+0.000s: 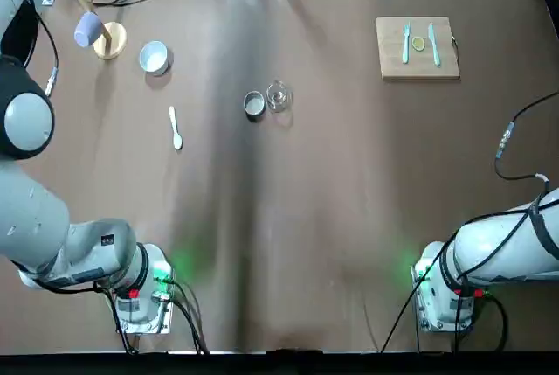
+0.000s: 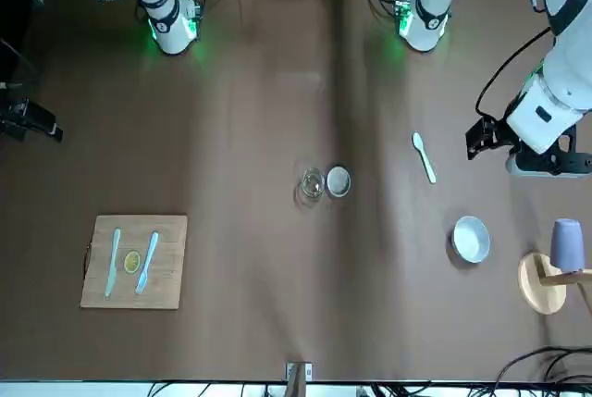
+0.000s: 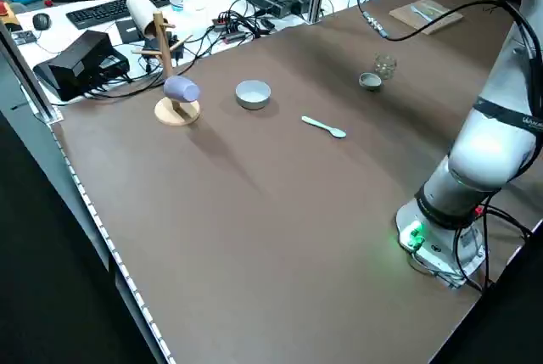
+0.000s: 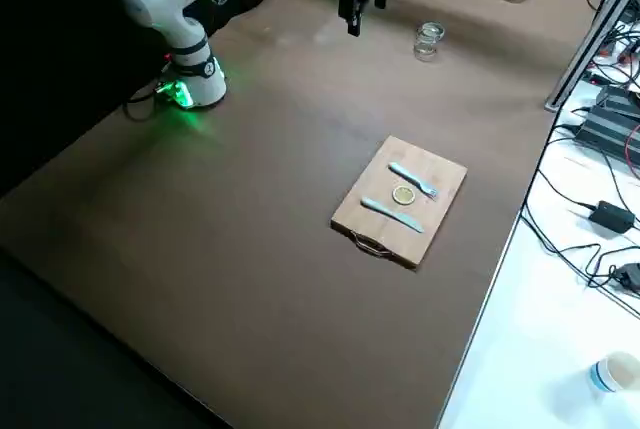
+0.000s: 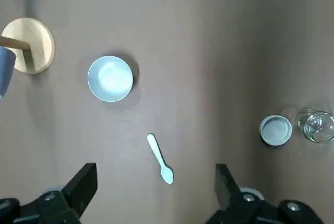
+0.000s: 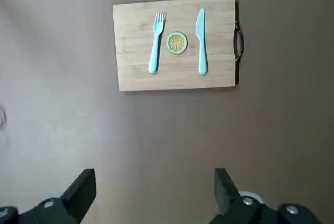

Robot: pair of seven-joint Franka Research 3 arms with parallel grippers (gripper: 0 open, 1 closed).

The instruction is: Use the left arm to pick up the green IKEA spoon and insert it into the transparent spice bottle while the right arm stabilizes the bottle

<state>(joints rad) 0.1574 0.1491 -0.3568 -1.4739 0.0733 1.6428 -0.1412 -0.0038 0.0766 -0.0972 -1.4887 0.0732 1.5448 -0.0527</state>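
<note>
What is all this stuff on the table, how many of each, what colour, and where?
Small plastic spoon: one, pale mint, left of centre
Round glass jar: one, clear, near centre
Round jar lid: one, grey, beside the jar
Round bowl: one, white, far left
Wooden stand: one, light brown, far left corner, bluish cup hanging on it
Wooden board: one, tan, far right, carrying one light-blue fork, one light-blue knife, one lemon slice
Robot grippers: two, black, both open; left gripper above the left side, right gripper above the right
</note>
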